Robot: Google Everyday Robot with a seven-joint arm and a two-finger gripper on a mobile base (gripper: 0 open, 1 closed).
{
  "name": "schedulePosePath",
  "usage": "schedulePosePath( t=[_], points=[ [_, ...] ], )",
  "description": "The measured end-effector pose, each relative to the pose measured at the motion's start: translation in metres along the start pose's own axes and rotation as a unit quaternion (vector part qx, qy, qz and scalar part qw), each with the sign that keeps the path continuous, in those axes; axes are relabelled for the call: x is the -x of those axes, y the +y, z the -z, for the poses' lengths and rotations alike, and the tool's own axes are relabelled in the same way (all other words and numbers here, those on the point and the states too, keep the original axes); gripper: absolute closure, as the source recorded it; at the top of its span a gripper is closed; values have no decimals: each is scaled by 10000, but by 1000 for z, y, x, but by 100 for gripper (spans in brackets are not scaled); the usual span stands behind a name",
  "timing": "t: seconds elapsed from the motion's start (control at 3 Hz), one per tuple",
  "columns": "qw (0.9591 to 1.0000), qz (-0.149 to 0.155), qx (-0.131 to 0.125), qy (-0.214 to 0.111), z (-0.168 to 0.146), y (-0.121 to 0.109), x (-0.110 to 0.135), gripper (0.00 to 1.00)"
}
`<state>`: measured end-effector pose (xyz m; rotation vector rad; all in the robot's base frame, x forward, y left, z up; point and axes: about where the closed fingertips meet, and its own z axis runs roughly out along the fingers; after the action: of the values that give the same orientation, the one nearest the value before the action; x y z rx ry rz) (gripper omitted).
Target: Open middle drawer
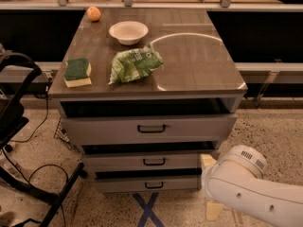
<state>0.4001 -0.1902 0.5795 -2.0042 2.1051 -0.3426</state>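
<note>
White rounded arm shell (251, 188) — vent grille, dark screw holes; tan gripper (208, 161) behind it.

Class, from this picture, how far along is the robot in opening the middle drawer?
Done: nothing; the middle drawer looks shut, its handle untouched. In hand: nothing; the gripper is partly hidden behind the white arm, at lower right. Left: reach the handle, grip, pull.

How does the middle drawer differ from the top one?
The top drawer has a taller front than the middle drawer. The top drawer's handle is wider than the middle drawer's. Both are grey with a black handle at centre. The gripper is partly hidden behind the white arm, lower right.
</note>
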Motion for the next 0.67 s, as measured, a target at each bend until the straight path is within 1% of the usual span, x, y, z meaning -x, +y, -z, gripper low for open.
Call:
schedulePosePath(
  t=[0.33,0.67],
  points=[
    [9967,16,189,-794,-75,-2,41,0],
    [9932,39,310,-1122,-113,-3,61,0]
  ],
)
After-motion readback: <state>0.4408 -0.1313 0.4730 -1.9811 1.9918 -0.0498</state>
